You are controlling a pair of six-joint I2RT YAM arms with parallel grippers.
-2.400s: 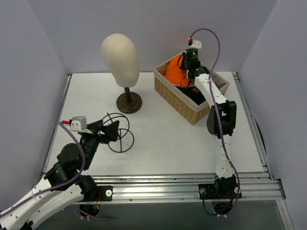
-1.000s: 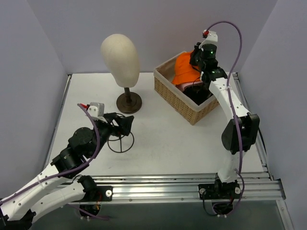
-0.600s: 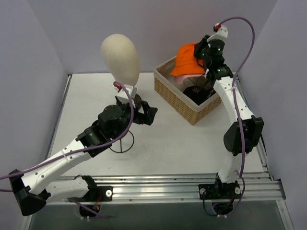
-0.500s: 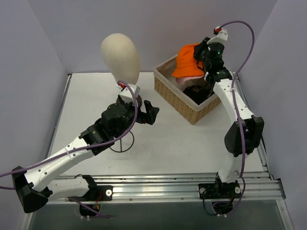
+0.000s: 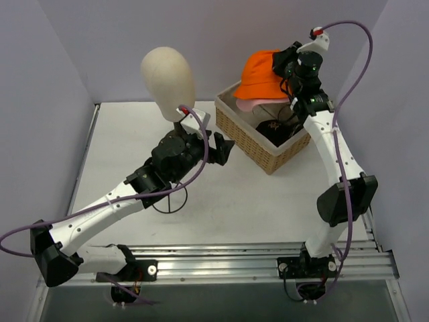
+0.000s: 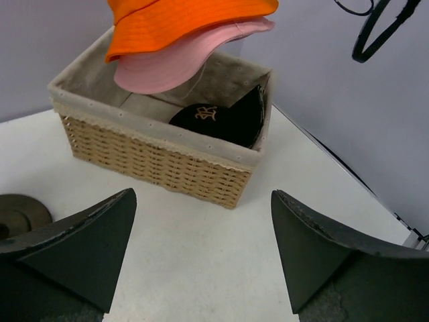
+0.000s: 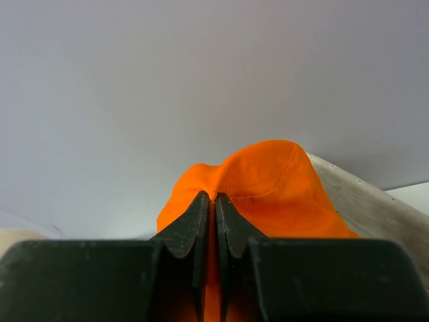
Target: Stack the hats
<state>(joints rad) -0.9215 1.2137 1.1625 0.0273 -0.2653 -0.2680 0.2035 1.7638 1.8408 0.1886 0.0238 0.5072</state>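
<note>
Where it hangs above the wicker basket (image 5: 258, 146) at the upper right of the top view, the orange bucket hat (image 5: 263, 72) is held by a fold of fabric between the closed jaws of the right gripper (image 7: 208, 201). The pink bucket hat (image 6: 181, 62) sits directly beneath it, touching, over the basket's opening. The black cap (image 6: 221, 115) lies inside, against the basket's right wall in the left wrist view. The left gripper (image 6: 201, 196), fingers spread wide and holding nothing, faces the basket's near wall across white table (image 5: 234, 201), just right of the mannequin head (image 5: 167, 74).
</note>
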